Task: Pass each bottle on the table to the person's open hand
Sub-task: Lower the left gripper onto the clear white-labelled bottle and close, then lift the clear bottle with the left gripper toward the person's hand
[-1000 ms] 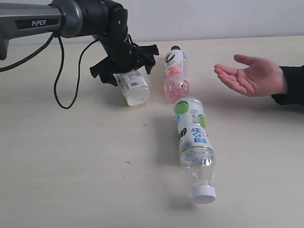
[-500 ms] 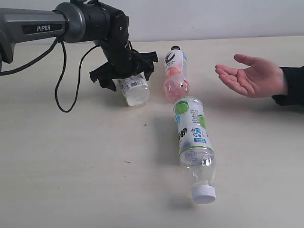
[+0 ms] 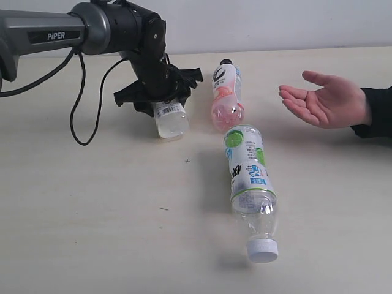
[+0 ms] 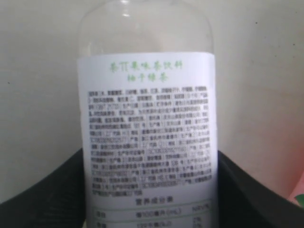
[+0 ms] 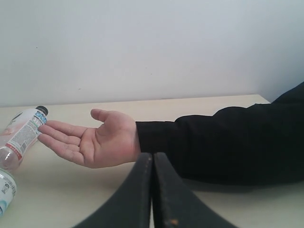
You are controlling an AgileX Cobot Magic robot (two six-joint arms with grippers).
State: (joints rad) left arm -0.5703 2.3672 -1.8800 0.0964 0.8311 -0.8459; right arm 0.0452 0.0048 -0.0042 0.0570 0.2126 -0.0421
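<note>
Upper left, the left gripper (image 3: 160, 99) has its jaws clamped on the white-labelled bottle (image 3: 171, 119), just left of the pink bottle (image 3: 225, 98). It should lift clear first, then carry the bottle right to the open hand (image 3: 324, 101). The right gripper (image 5: 152, 190) has its jaws pressed together, empty.

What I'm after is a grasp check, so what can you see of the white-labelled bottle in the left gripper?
The white-labelled bottle is clear plastic and looks empty. Its white wrap label carries green heading characters and dense small black print. It lies tilted, with its rounded base toward the exterior camera and low over the table; contact there is unclear. Its cap end is hidden behind the left gripper, whose black fingers press both sides of the label. It sits apart from the pink bottle.
</note>
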